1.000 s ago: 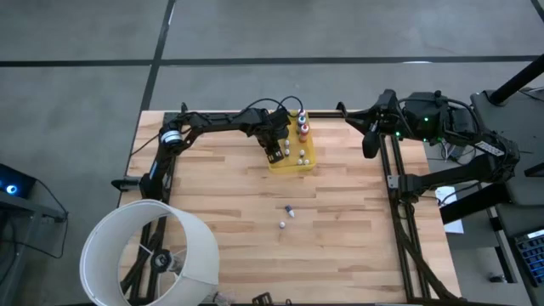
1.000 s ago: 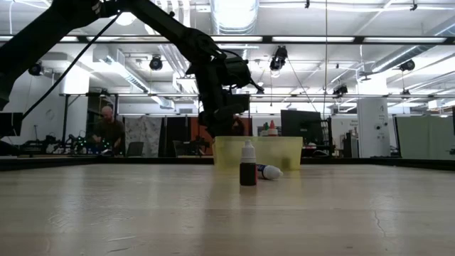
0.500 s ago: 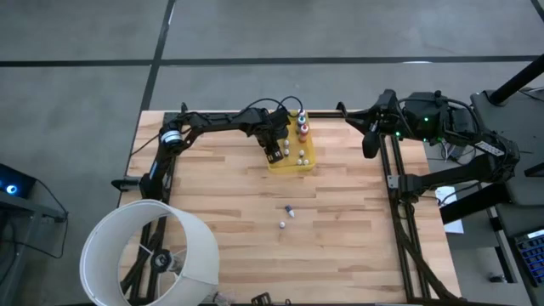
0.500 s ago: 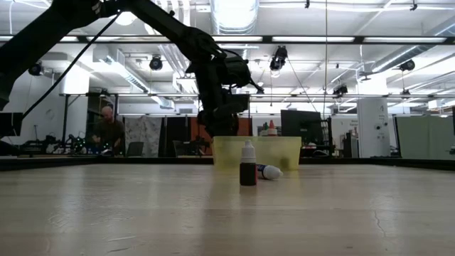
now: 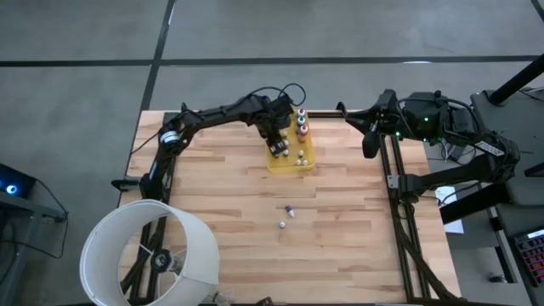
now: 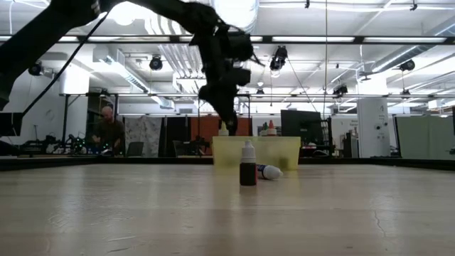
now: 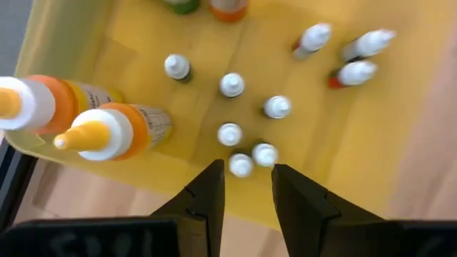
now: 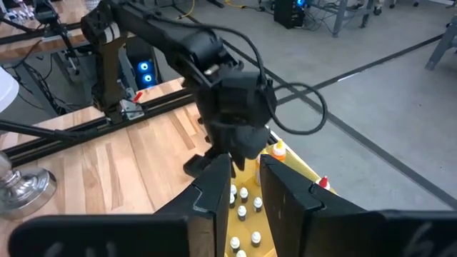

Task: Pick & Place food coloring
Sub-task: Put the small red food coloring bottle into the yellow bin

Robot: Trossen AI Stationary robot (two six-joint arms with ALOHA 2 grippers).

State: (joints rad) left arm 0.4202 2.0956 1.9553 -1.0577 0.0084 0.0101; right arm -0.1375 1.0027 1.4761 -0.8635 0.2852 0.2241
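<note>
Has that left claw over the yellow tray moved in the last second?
Yes. In the low view, the left gripper has risen clear above the yellow tray's rim.

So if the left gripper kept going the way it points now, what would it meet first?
Probably the white-capped bottles standing in the yellow tray: the left gripper points down at them, empty, jaws slightly apart. Depth is hard to judge.

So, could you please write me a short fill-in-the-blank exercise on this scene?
1. The left end effector hovers above the yellow ____.
2. Out on the bare table, ____ small bottles remain outside the tray.
3. In the low view, the dark-bodied bottle stands upright; the bottle behind it lies on its ____.

Missing words: tray; two; side
</note>
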